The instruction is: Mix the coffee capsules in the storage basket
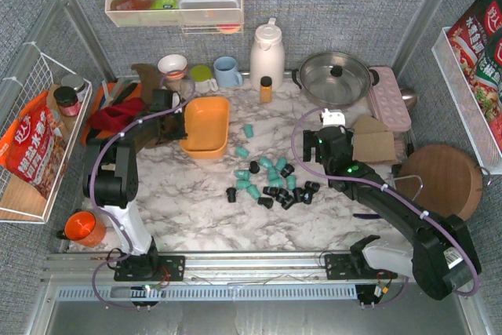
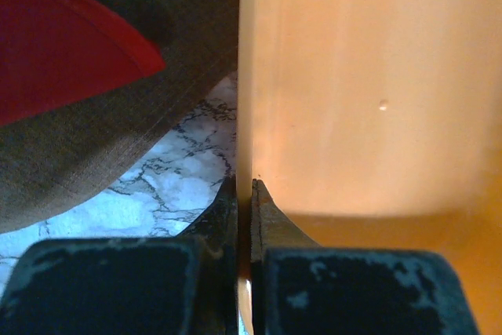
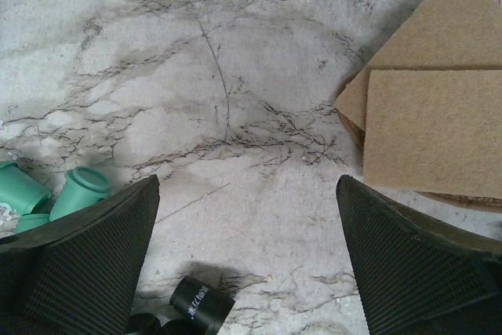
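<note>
The orange-yellow storage basket point(image 1: 206, 125) sits tilted at the back left of the marble table and looks empty. My left gripper point(image 1: 180, 121) is shut on its left wall; in the left wrist view the jaws point(image 2: 245, 187) pinch the thin orange wall point(image 2: 353, 100). The teal and black coffee capsules point(image 1: 268, 180) lie scattered on the table to the right of and nearer than the basket. My right gripper point(image 1: 329, 127) is open and empty just right of the pile. In the right wrist view its gripper point(image 3: 247, 190) frames bare marble, with teal capsules point(image 3: 82, 187) and a black capsule point(image 3: 202, 304) at the lower left.
Cork mats point(image 1: 375, 143) point(image 3: 431, 115) lie right of the right gripper. A white kettle point(image 1: 267, 52), steel pot point(image 1: 336, 76), blue mug point(image 1: 227, 72) and small bottle point(image 1: 266, 89) line the back. A red cloth point(image 1: 118, 111) lies left of the basket. A round wooden board point(image 1: 443, 178) lies at the right.
</note>
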